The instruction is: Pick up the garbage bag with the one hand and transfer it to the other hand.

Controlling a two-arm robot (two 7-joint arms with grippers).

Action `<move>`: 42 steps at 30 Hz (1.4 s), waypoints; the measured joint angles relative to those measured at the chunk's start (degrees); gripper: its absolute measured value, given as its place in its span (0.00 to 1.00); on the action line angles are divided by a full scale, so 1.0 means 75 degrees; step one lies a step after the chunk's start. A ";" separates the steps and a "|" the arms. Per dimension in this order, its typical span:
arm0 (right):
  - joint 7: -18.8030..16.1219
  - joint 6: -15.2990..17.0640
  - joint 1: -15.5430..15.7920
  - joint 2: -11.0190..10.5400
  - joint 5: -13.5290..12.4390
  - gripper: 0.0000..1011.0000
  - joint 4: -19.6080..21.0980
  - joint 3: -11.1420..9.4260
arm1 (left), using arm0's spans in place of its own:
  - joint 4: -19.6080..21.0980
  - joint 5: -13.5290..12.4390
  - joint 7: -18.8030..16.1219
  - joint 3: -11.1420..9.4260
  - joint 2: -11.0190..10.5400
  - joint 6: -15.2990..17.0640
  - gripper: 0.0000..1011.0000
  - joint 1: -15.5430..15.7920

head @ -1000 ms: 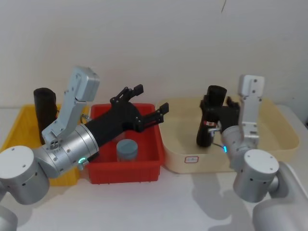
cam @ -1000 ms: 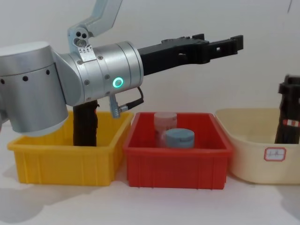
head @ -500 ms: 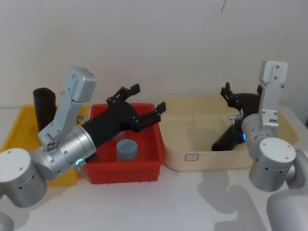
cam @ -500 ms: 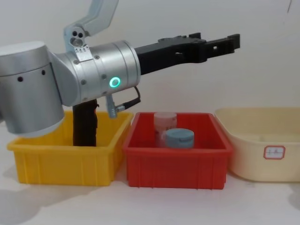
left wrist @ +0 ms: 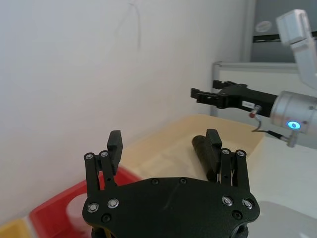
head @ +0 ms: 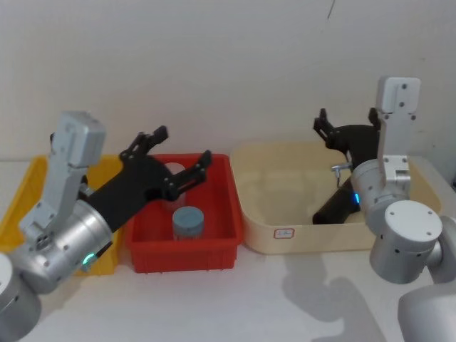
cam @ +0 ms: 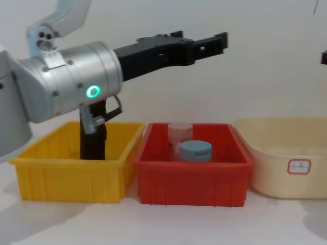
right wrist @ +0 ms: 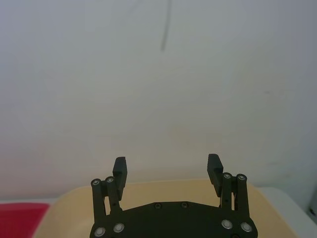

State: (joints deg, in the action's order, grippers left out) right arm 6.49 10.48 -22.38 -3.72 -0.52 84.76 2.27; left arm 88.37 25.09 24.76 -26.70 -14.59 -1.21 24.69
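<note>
We find the garbage bag [head: 329, 209] lying tilted inside the cream tub [head: 320, 239], low against its front side beside the right arm, with nothing holding it. The right gripper [head: 346, 122] hovers above the tub, jaws released and spread. The left gripper [head: 183, 144], green ring lit, hangs over the red bin [head: 182, 253], its jaws likewise wide and empty. We judge the roll light and fairly firm as a whole, but its plastic skin soft and slick. We would take it around the middle, square across its axis, leaving one end free for the other jaws. Its label band we cannot see, and the writing on the tub's red-bordered tag [head: 284, 233] is too small to read
</note>
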 joint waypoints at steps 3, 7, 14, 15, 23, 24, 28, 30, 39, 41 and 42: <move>-0.0120 0.0052 0.0079 -0.0005 0.0002 0.99 0.0126 0.0081 | 0.0261 -0.0069 -0.0230 0.0093 -0.0081 0.0025 0.99 -0.0219; -0.0364 0.0171 0.0226 -0.0017 0.0005 0.99 0.0354 0.0245 | 0.0729 -0.0183 -0.0581 0.0284 -0.0225 0.0053 0.99 -0.0637; -0.0785 0.0419 0.0530 -0.0016 0.0048 0.99 0.0716 0.0640 | 0.1656 -0.0449 -0.1335 0.0701 -0.0477 0.0028 0.99 -0.1564; -0.0821 0.0440 0.0548 -0.0015 0.0055 0.99 0.0735 0.0663 | 0.1740 -0.0483 -0.1423 0.0744 -0.0496 0.0007 0.99 -0.1659; -0.1153 0.0631 0.0780 0.0010 0.0129 0.99 0.0948 0.1020 | 0.2648 -0.0782 -0.2200 0.1307 -0.0679 -0.0321 0.99 -0.2862; -0.1215 0.0661 0.0814 0.0011 0.0140 0.99 0.0978 0.1080 | 0.2713 -0.0803 -0.2263 0.1357 -0.0688 -0.0359 0.99 -0.2965; -0.1375 0.0743 0.0894 -0.0001 0.0175 0.99 0.1058 0.1227 | 0.3019 -0.0919 -0.2584 0.1617 -0.0720 -0.0602 0.99 -0.3495; -0.1462 0.0803 0.0926 -0.0013 0.0198 0.99 0.1093 0.1297 | 0.3197 -0.0971 -0.2738 0.1799 -0.0734 -0.0770 0.99 -0.3851; -0.1845 0.1066 0.0977 -0.0129 0.0289 0.99 0.1178 0.1517 | 0.3631 -0.1089 -0.3164 0.2257 -0.0765 -0.1242 0.99 -0.4767; -0.1962 0.1160 0.0973 -0.0179 0.0308 0.99 0.1180 0.1573 | 0.3693 -0.1108 -0.3224 0.2327 -0.0770 -0.1314 0.99 -0.4899; -0.2051 0.1230 0.0962 -0.0213 0.0321 0.99 0.1181 0.1610 | 0.3714 -0.1113 -0.3244 0.2349 -0.0771 -0.1336 0.99 -0.4943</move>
State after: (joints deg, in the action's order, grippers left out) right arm -8.89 19.71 -15.17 -5.32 1.89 93.61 14.34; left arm 116.23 16.74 0.43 -9.08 -20.37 -11.24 -12.38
